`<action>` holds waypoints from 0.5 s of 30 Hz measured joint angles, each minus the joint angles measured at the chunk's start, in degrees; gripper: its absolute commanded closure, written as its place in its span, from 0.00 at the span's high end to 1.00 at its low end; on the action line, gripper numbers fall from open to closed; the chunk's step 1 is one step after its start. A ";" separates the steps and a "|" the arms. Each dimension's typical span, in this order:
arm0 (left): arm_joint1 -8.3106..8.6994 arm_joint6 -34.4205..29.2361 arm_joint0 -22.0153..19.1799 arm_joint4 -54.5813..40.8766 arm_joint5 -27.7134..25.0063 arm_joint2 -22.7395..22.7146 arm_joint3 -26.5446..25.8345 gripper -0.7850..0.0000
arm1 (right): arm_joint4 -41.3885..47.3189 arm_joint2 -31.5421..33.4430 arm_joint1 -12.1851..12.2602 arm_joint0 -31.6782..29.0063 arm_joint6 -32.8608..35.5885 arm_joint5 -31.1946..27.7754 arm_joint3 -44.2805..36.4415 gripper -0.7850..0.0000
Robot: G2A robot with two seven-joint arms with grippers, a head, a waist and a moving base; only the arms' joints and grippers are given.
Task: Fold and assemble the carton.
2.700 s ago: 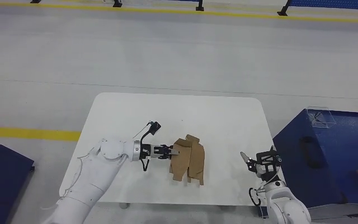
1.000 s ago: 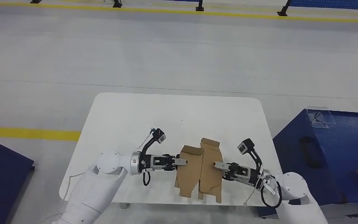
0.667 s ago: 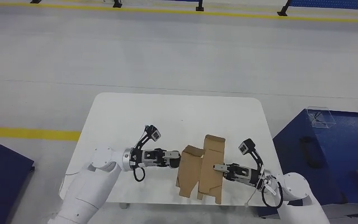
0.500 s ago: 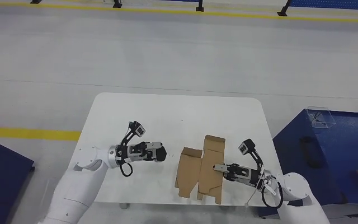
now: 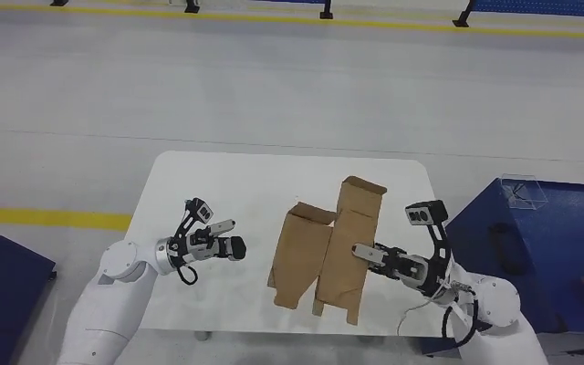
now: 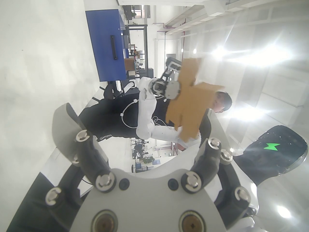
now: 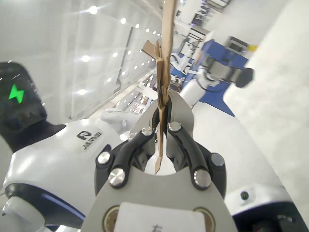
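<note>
right tool (image 5: 363,250) pinching flattened brown carton (image 5: 319,260) by its right edge, holding it tilted up over middle-right of white bench (image 5: 228,182), flaps sticking out at far and near ends. in right wrist view, fingers (image 7: 181,114) pressing cardboard edge between them. left tool (image 5: 229,236) hanging over bench's left part, well apart from carton, fingers (image 6: 70,126) spreading wide. blue cabinet (image 5: 520,246) standing right of bench.

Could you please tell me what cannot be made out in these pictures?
- Right wrist view: the flat brown cardboard carton shows edge-on in the right tool, so its flaps are unreadable.
- Top view: whether its lower edge touches the white table is unclear.
- Left wrist view: the left tool overlaps one corner.
</note>
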 measured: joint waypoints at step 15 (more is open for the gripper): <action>0.00 0.00 0.00 0.00 0.00 0.00 0.00 1.00 | -9.65 -8.09 -0.67 6.53 -8.95 -1.66 -13.34 0.00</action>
